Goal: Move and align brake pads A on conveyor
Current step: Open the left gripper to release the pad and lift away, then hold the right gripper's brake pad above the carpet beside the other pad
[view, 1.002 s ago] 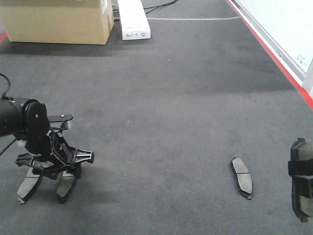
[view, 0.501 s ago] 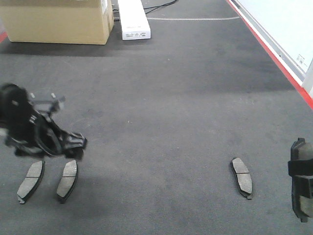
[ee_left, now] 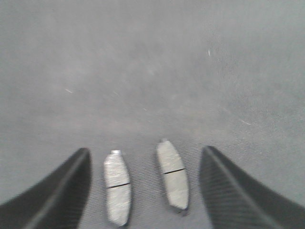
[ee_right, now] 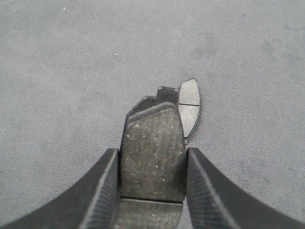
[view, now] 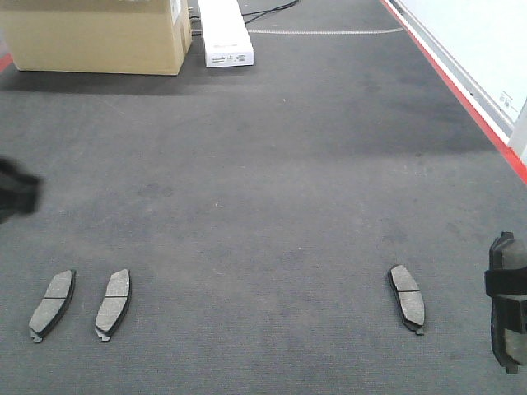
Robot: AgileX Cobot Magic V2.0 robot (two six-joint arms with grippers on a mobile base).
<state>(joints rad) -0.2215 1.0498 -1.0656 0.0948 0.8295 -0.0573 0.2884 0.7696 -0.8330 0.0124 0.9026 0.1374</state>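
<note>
Four brake pads (view: 113, 304), one conveyor (view: 272, 164)

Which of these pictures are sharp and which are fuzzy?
Front view: sharp on the conveyor and its lying brake pads, but the left gripper is a dark smear at the edge. Left wrist view: soft throughout. Right wrist view: crisp, the held pad showing its speckled grain.
</note>
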